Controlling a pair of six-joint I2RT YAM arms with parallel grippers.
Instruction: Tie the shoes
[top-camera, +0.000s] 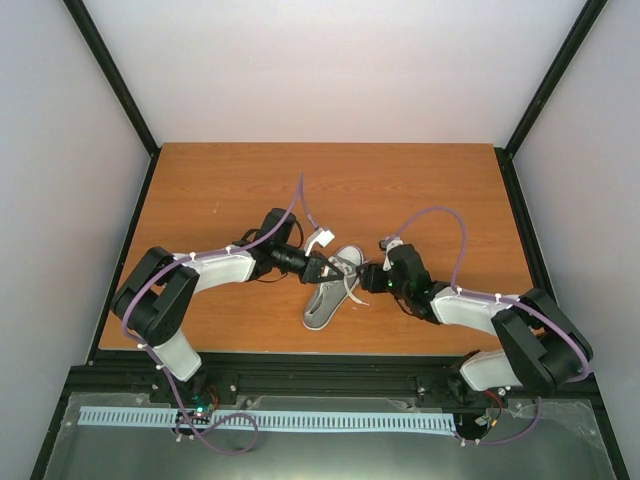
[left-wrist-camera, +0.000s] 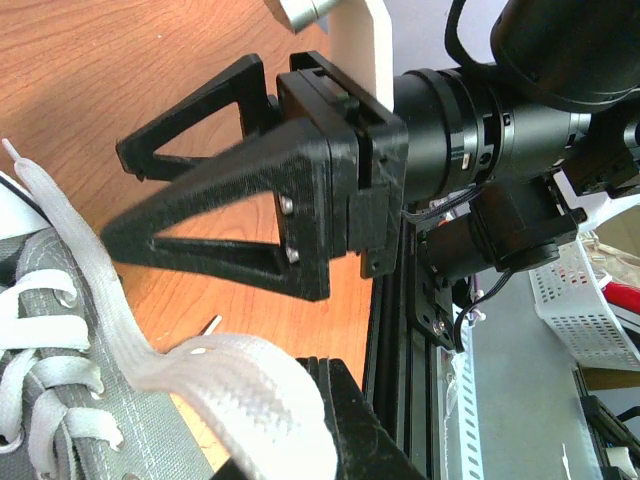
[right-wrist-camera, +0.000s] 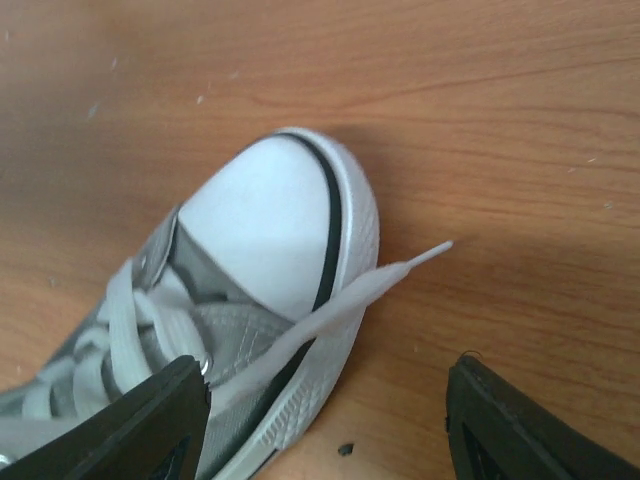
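Observation:
The grey canvas sneaker with white sole lies mid-table, toe away from the arms. In the right wrist view its white toe cap sits between my fingers, and one white lace end lies over the sole's side onto the table. My left gripper is at the shoe's left side, shut on the same white lace, which runs from its free end to my finger. My right gripper hovers at the shoe's right, open and empty; it also shows in the left wrist view.
The wooden table is bounded by a black frame at the near edge and white walls on three sides. Purple cables loop above both arms. A white perforated tray lies beyond the near edge.

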